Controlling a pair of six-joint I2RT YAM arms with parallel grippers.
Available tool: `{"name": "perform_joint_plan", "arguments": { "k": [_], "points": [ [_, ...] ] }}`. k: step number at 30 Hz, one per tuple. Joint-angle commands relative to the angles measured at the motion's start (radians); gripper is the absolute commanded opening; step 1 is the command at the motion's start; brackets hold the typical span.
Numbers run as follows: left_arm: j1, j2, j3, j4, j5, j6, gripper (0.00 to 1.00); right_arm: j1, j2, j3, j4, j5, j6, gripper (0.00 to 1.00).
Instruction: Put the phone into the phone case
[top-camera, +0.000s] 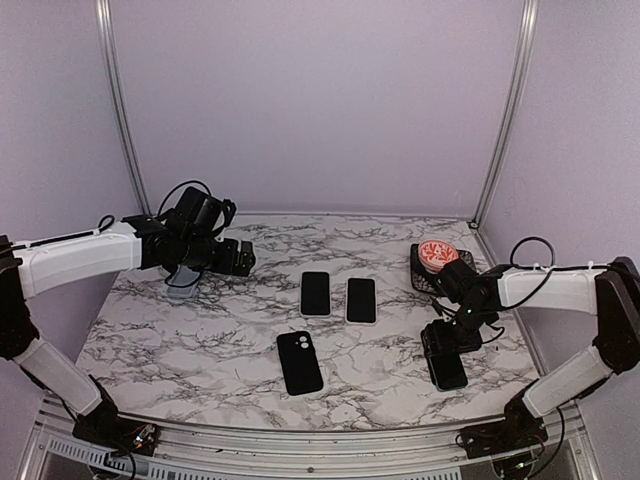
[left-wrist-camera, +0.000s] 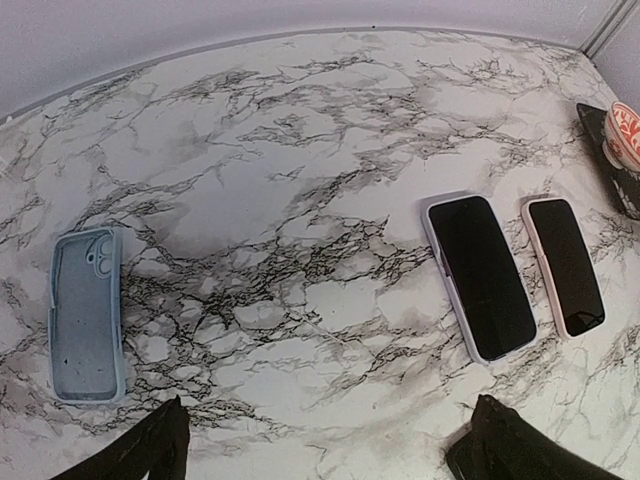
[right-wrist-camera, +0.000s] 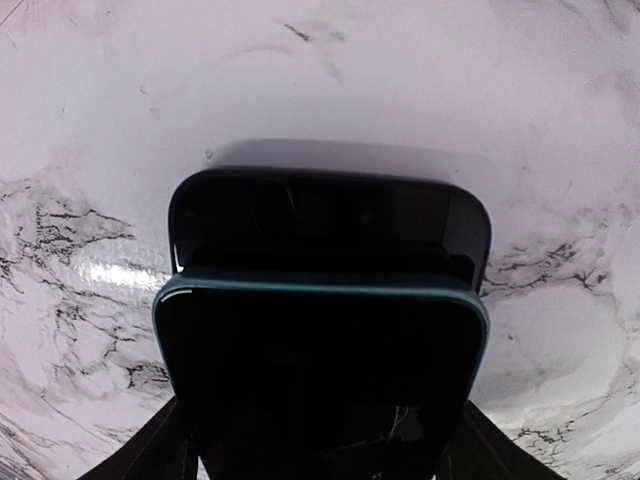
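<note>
A dark phone (right-wrist-camera: 320, 370) with a teal rim lies between my right gripper's (right-wrist-camera: 325, 445) fingers (right-wrist-camera: 165, 450), which stand close against its two long sides with no gap showing. Its far end overlaps an open black phone case (right-wrist-camera: 330, 215) lying on the marble table. From above, the right gripper (top-camera: 452, 345) hangs over that phone (top-camera: 449, 372) near the table's right front. My left gripper (top-camera: 240, 258) hovers open at the far left with nothing between its fingers (left-wrist-camera: 140, 450). A light blue case (left-wrist-camera: 85, 315) lies beneath it to the left.
Two phones (top-camera: 315, 293) (top-camera: 361, 300) lie side by side mid-table, screens up. A black case (top-camera: 300, 362) with a camera cutout lies nearer the front. A red-and-white round thing (top-camera: 437, 254) sits on a black stand at the right rear. Metal posts (top-camera: 120, 110) frame the back corners.
</note>
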Motion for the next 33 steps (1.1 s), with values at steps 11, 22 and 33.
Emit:
{"name": "perform_joint_plan", "arguments": {
  "k": [11, 22, 33],
  "points": [
    [0.04, 0.127, -0.05, 0.064, 0.278, -0.145, 0.99, 0.102, -0.149, 0.198, -0.049, 0.294, 0.089, 0.3],
    [0.1, 0.086, -0.105, 0.12, 0.364, -0.242, 0.99, 0.644, 0.054, 0.259, 0.619, 0.609, 0.318, 0.23],
    [0.133, -0.014, -0.112, 0.12, 0.222, -0.183, 0.99, 0.804, 0.446, 0.604, 0.529, 0.556, 0.299, 0.2]
  ]
}}
